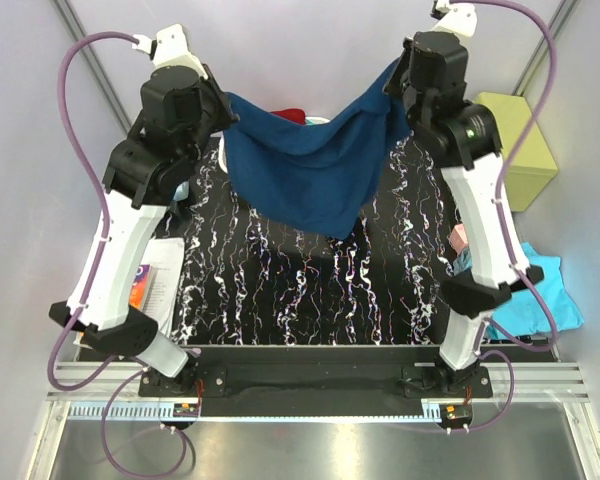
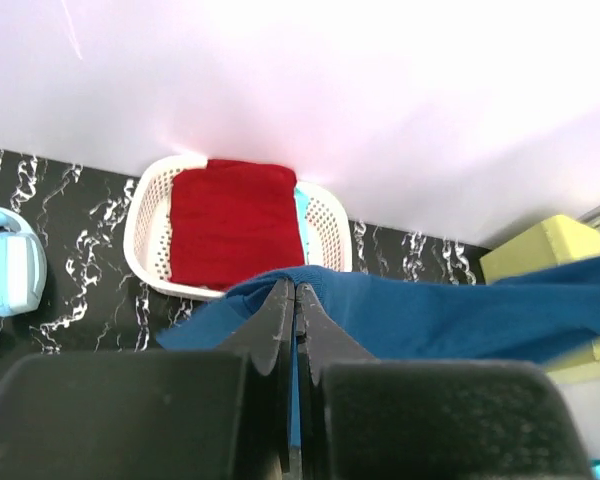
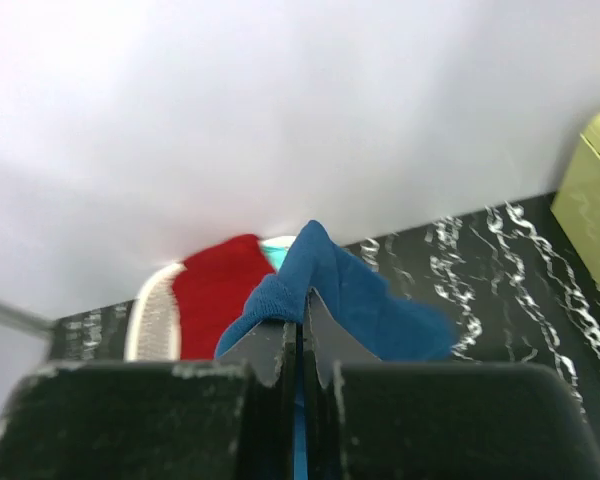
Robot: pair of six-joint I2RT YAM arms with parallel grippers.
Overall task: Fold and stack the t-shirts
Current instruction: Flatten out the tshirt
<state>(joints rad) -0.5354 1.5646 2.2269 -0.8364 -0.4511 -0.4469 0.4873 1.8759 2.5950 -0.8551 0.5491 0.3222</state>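
Since it presumably needs spreading flat before folding, the top view shows the navy t-shirt (image 1: 310, 165) strung across the upper middle between my left gripper (image 1: 220, 105) and right gripper (image 1: 395, 80), both clamped shut on its top corners, with table (image 1: 310, 290) open below it. Through the left wrist, closed jaws pinch blue hem; the red t-shirt (image 2: 230, 220) fills the white basket (image 2: 145, 230) at centre left, an edge to avoid. Through the right wrist, closed jaws bite a bunched corner.
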